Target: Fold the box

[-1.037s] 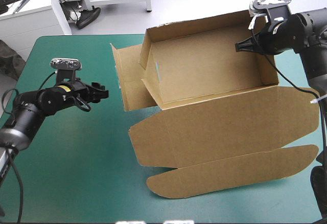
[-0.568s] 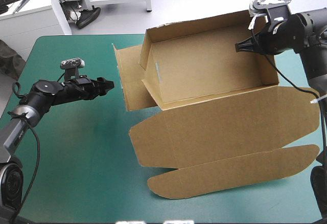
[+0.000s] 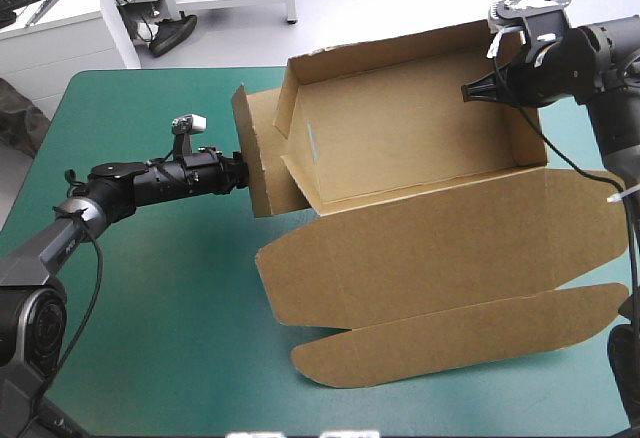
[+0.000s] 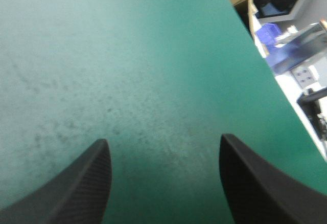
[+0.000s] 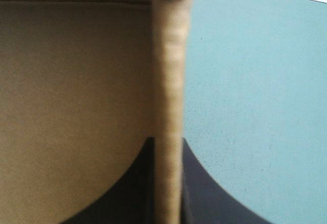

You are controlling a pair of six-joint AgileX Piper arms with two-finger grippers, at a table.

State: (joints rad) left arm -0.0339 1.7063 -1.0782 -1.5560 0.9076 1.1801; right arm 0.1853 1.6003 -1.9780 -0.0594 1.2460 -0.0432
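Advanced since just before: left pincer (image 3: pixel 238 170), stretched across the bench (image 3: pixel 120 358) and now up against the left end flap (image 3: pixel 256 158) of the box (image 3: pixel 410 148). Flap still slanting outward, only its outer strip bent up, no longer flat on the teal-green cover (image 3: pixel 150 258).

Sits on the far right part of the bench as an open tray, long walls raised. Lid (image 3: pixel 430 248) flat toward the near edge, rounded tuck strip (image 3: pixel 450 343) outermost.

Looks light and stiff. Likely to bend only at the scored creases, to spring back when let go, and to skid on the cover if pushed from one side alone. Best taken by a free edge of a wall or flap, close to a crease, with the opposite end pinned.

Right pincer (image 3: pixel 480 88) clamped on the top edge of the right end wall (image 5: pixel 167 81), board sandwiched between the black fingers in its wrist view, so serving as that anchor. Left fingers (image 4: pixel 87 183) spread apart, only cover between them in that wrist view. Pressing rather than gripping, by the look of it.

In the way: inner tab (image 3: pixel 298 163) slanting inside the tray's left end, apt to catch the flap on its way over. Flat lid just beside the left arm's reach. Beyond that, only bare cover around the box.
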